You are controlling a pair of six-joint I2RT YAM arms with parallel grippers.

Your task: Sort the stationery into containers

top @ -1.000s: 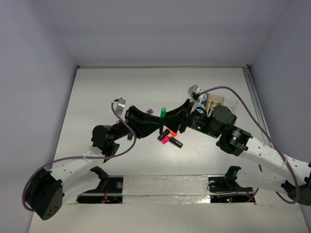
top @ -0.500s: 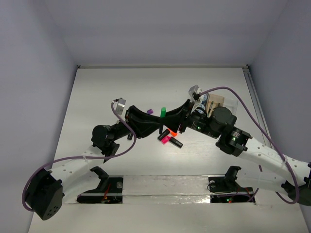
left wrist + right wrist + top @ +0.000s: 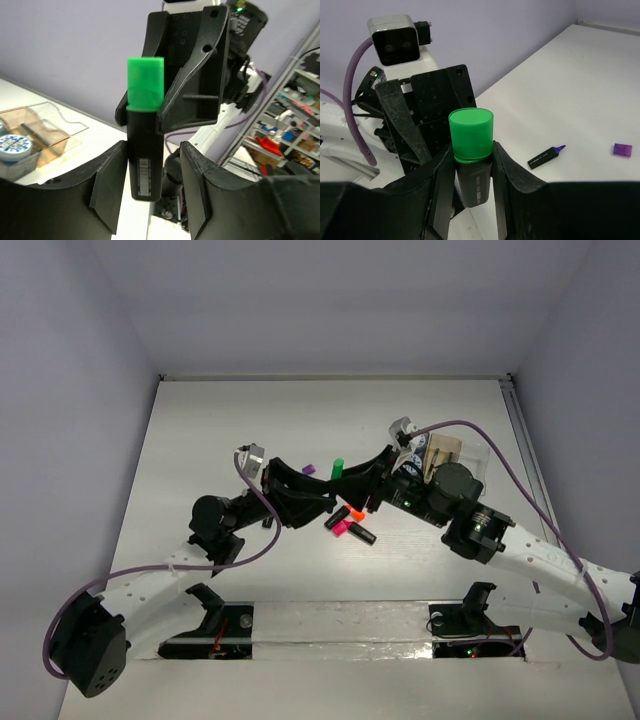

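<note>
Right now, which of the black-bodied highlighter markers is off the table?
The green-capped black highlighter, held upright in the right gripper. The pink-capped one, the orange-capped one and the uncapped purple-tipped one lie flat on the white table.

I'm in a robotics lab: cluttered equipment shelves (image 3: 295, 115) stand beyond my left gripper (image 3: 152, 190), plain lilac walls (image 3: 80, 390) enclosing my white table (image 3: 230, 430).

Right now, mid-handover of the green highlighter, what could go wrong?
1. The left hand is open, but its fingers flank the green-capped highlighter closely. Backing off sideways could knock it.
2. The right hand clamps the body just under the cap, with most of the length hanging free, so a bump may pivot it in the grip.
3. If it drops, it would probably land among the loose markers on the table below and scatter them.
</note>
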